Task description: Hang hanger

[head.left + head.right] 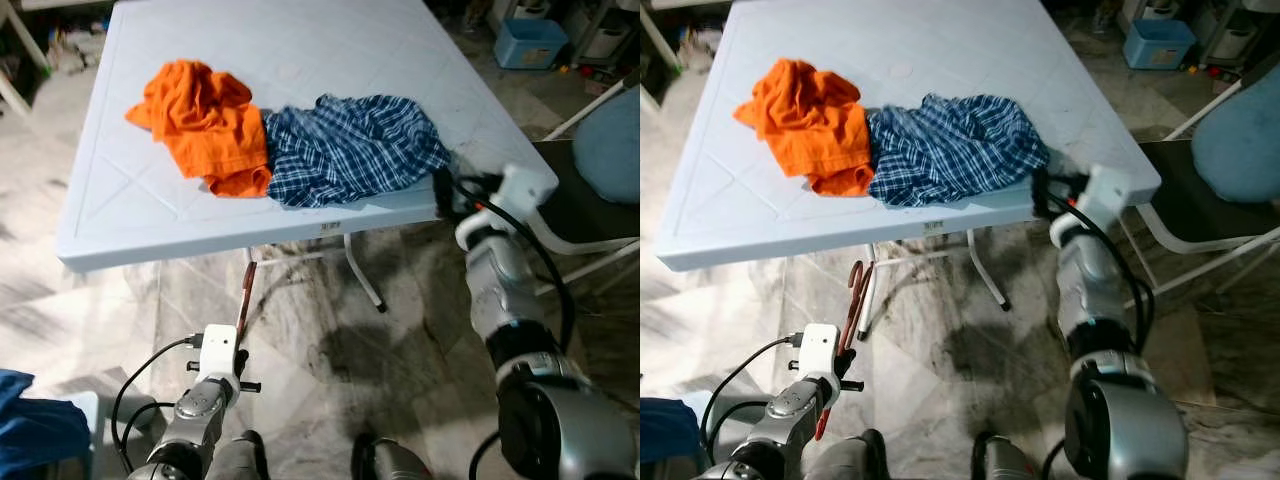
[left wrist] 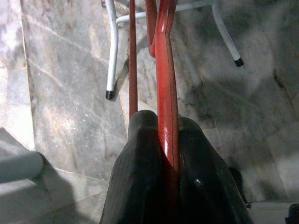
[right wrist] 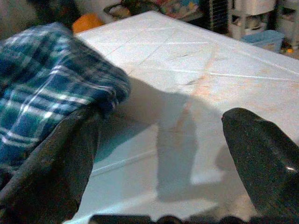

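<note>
High over the marble floor, the left gripper has its jaws clenched on a red hanger.
Nearest the robot, that hanger (a thin red frame) rises from between the black fingers toward the underside of the bench, its upper end close to the white bench legs and below the front edge. Farther on and to the right, the right gripper sits at the bench's near right corner with jaws released and spread wide, one finger just beside a blue checked shirt. On the bench top the checked shirt lies crumpled and touches an orange garment on its left. Beyond the right corner stands a chair with a blue cushion, and farther back a blue tub rests on the floor.
</note>
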### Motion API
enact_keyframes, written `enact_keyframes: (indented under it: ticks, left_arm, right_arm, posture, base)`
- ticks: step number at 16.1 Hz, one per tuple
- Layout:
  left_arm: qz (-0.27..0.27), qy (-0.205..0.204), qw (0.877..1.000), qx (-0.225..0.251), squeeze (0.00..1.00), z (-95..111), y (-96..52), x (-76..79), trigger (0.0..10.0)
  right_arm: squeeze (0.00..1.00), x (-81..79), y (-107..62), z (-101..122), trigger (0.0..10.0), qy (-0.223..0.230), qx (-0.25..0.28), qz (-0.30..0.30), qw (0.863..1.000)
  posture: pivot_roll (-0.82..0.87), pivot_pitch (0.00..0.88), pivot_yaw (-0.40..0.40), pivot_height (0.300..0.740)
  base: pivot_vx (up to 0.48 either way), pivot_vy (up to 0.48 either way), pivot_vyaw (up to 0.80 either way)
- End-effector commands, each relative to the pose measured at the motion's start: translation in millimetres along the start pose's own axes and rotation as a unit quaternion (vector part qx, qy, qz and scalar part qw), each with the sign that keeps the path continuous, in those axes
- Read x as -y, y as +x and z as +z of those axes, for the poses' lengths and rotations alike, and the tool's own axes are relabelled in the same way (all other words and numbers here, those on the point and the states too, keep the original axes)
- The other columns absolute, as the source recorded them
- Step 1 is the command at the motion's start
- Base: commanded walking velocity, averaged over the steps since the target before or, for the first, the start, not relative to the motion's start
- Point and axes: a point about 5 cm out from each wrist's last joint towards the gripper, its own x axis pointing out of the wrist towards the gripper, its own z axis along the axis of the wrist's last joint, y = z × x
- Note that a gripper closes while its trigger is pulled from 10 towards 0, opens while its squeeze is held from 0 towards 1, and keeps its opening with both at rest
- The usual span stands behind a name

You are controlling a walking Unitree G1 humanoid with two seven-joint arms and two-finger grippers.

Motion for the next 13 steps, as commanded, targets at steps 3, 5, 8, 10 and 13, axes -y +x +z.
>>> enact_keyframes:
  ticks: [3,5,8,10,13]
  left_arm:
    - [-0.009,0.010,1.000,-0.020,0.00,-5,-0.5,-1.4,10.0]
    - [-0.008,0.010,1.000,-0.023,0.00,-5,-0.3,-1.0,10.0]
    - [0.001,0.008,0.999,-0.046,0.00,-16,-2.7,-0.9,10.0]
    - [0.009,0.001,0.997,-0.070,0.00,-24,-4.9,-1.9,10.0]
    - [0.003,0.015,0.995,-0.095,0.00,-34,-8.1,-3.5,10.0]
  right_arm:
    - [0.00,4.2,-20.6,-9,10.0,0.016,-0.018,0.087,0.996]
    - [0.00,1.0,-42.5,-25,10.0,0.003,-0.057,0.182,0.982]
    - [0.00,22.8,-113.7,-74,10.0,-0.006,-0.175,0.293,0.940]
    - [0.00,54.5,-147.2,-104,10.0,0.033,-0.259,0.234,0.936]
    - [0.00,71.3,-164.4,-131,10.0,0.037,-0.345,0.124,0.930]
  posture:
    - [-0.03,0.147,0.047,0.740]
    - [-0.04,0.147,0.043,0.740]
    - [-0.06,0.142,0.026,0.740]
    - [-0.06,0.134,0.016,0.740]
    - [-0.06,0.120,0.006,0.740]
  base:
    - [0.000,0.000,0.00]
    - [0.000,0.000,0.00]
    - [0.000,0.000,0.00]
    - [0.000,0.000,0.00]
    - [0.000,0.000,0.00]
